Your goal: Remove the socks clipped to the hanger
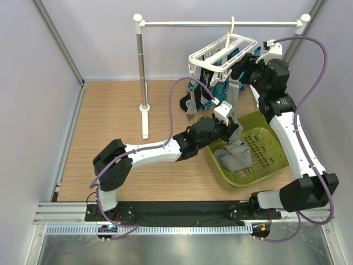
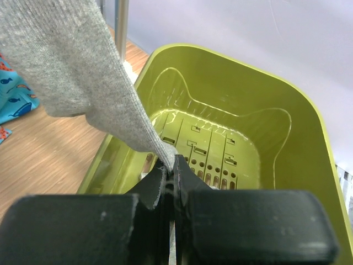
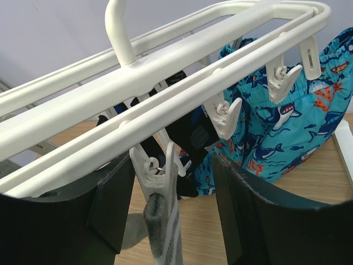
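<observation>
**Two robot arms working at a sock hanger above a green basket**

A wooden table [image 1: 110, 110] is filling the middle of the top view. One white rail stand [image 1: 143, 72] is rising at upper centre. One white hanger [image 1: 223, 52] is hanging from its rail at upper right, its near side partly hidden behind the right arm. One green basket [image 1: 278, 138] is sitting at centre right, partly covered by the left arm. A blue cloth [image 1: 218, 88] is dangling under the hanger and crowding the black socks [image 3: 187, 141], so their number is hard to make out.

At least three grey socks are showing. One grey sock [image 1: 234, 102] is stretching from the hanger down to the left gripper [image 2: 171, 165], whose jaws are pressing together on its lower end above the basket. A second grey sock [image 1: 234, 157] is lying crumpled in the basket.

The right gripper [image 3: 171, 215] is holding its jaws spread either side of the peg [image 3: 157, 171] clamping the grey sock's cuff.
</observation>
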Controlling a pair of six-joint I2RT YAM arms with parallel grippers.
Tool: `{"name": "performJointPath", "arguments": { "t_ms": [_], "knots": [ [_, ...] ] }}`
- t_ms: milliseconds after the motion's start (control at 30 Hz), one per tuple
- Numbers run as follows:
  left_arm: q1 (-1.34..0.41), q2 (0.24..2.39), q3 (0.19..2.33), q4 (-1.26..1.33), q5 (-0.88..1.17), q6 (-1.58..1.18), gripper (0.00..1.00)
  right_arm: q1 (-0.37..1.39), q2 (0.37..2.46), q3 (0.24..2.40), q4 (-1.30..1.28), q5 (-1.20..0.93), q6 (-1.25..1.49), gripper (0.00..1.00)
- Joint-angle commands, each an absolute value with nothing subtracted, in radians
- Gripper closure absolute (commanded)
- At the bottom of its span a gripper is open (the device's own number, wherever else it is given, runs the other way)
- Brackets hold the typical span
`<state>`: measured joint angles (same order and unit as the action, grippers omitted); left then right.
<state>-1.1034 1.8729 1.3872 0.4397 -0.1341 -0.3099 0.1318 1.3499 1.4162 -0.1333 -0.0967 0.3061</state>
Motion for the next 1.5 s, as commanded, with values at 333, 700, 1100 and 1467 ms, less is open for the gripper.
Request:
{"name": "performJointPath", "arguments": {
  "t_ms": [333,700,1100,1467],
  "knots": [
    [-1.117,1.865,1.410,0.457,-0.160,-0.310,1.00,0.137,1.262,1.391,-0.097,-0.118,0.259,0.31],
    [-1.123,1.865,1.414,0.463,-0.163,-0.305,1.00,0.138,1.264,1.328,-0.005,-0.158,0.262,0.32],
    [-1.141,1.882,1.433,0.459,-0.167,-0.302,1.00,0.160,1.296,1.356,0.038,-0.106,0.244,0.36],
    [-1.149,1.887,1.433,0.454,-0.181,-0.302,1.00,0.166,1.302,1.374,0.022,-0.069,0.244,0.99]
  ]
}}
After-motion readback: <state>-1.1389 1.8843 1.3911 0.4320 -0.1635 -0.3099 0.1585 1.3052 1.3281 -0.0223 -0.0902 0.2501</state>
